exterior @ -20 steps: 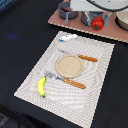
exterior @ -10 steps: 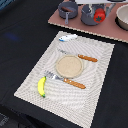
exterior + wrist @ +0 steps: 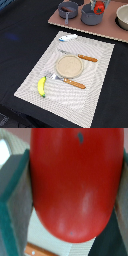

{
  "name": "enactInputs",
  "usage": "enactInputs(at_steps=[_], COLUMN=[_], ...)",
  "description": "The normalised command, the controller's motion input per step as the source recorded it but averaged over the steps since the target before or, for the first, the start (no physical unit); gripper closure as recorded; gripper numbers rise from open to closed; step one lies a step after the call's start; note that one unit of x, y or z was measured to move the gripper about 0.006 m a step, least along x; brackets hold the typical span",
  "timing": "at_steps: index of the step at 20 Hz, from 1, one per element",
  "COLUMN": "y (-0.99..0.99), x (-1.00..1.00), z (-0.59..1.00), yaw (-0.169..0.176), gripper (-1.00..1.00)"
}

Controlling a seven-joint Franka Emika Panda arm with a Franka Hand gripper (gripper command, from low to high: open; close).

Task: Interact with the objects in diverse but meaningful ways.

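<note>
the gripper (image 3: 70, 183) is clamped on the tomato (image 3: 75, 180), which fills the space between its fingers (image 3: 15, 203). in the exterior view it hangs over a grey pot (image 3: 91, 15). further out, the banana (image 3: 42, 86) lies on the placemat (image 3: 95, 65).

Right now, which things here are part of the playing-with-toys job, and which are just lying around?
Job things:
gripper, shut on red tomato
white-and-blue fish piece
grey pan

Lying about:
banana
round plate
orange-handled knife
orange-handled fork
placemat
</note>
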Motion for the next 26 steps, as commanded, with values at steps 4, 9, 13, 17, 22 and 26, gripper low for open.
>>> enactInputs(at_steps=[4, 9, 13, 17, 22, 26], y=[0.59, 0.43, 0.27, 0.28, 0.24, 0.02], x=[0.0, 0.0, 0.0, 0.0, 0.0, 0.05], z=[0.09, 0.03, -0.02, 0.0, 0.03, 0.18], yaw=[0.003, 0.0, 0.002, 0.005, 0.0, -0.258], gripper=[1.0, 1.0, -1.0, -1.0, -1.0, -1.0])
